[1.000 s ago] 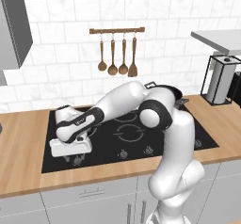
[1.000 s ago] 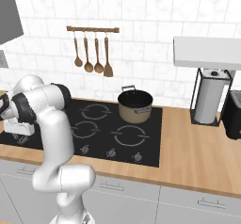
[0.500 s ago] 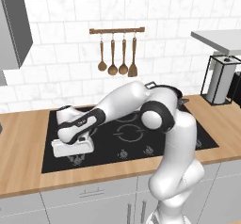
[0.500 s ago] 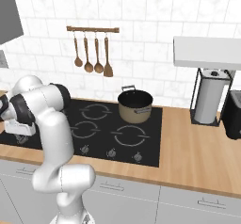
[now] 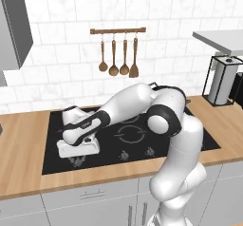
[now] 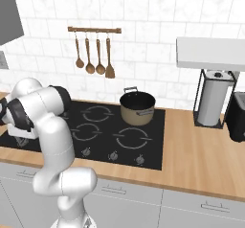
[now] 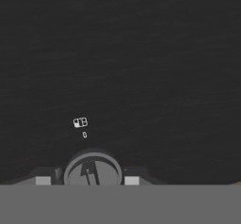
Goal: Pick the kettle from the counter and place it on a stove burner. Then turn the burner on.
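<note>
My gripper (image 7: 88,180) is down at the front left of the black cooktop (image 5: 199,139). It is open around a round grey burner knob (image 7: 92,170), with a light grey fingertip to each side. From the left base view the white hand (image 5: 78,146) hangs low over the knob row. The widest stove burner ring (image 5: 127,134) (image 6: 131,138) lies bare to the right of the hand. The kettle is hidden or out of view. Wood-plank counter (image 5: 23,144) runs around the cooktop.
A tan pot with a black rim (image 6: 138,108) stands on the back right burner. Other knobs (image 6: 113,155) line the cooktop's front edge. Wooden utensils (image 5: 118,54) hang on the tiled wall. A paper towel holder (image 6: 210,102) stands on the counter at right.
</note>
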Available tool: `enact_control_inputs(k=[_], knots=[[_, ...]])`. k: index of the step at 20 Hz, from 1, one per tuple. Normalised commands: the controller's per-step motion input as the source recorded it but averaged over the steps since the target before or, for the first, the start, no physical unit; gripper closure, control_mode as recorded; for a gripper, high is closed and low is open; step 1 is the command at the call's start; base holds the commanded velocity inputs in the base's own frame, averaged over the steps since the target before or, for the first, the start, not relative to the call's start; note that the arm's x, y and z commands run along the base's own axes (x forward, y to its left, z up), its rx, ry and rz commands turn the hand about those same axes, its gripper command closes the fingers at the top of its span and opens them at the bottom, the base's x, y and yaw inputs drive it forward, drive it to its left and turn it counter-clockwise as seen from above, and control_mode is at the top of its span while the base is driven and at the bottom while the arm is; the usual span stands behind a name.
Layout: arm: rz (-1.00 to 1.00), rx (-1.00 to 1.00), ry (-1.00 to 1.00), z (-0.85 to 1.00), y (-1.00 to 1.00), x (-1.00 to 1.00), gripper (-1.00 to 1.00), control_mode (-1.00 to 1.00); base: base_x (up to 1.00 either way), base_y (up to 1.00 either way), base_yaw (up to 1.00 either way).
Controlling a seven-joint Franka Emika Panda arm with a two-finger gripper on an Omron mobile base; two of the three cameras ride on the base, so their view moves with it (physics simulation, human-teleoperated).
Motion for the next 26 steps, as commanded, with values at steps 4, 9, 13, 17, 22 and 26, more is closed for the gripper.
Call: enact_control_inputs(k=[4,9,13,17,22,26], knots=[[0.11,0.00,0.00,-0.08,0.01,0.00,1.00,-1.00,0.00,0.00,0.00],[0.40,0.00,0.00,-0.21,0.00,-0.01,1.00,-1.00,0.00,0.00,0.00],[0.45,0.00,0.00,-0.27,0.00,-0.02,1.00,-1.00,0.00,0.00,0.00],[0.46,0.00,0.00,-0.34,0.00,-0.03,1.00,-1.00,0.00,0.00,0.00],[0.48,0.00,0.00,-0.39,0.00,-0.05,1.00,-1.00,0.00,0.00,0.00],[0.47,0.00,0.00,-0.36,0.00,-0.06,1.00,-1.00,0.00,0.00,0.00]])
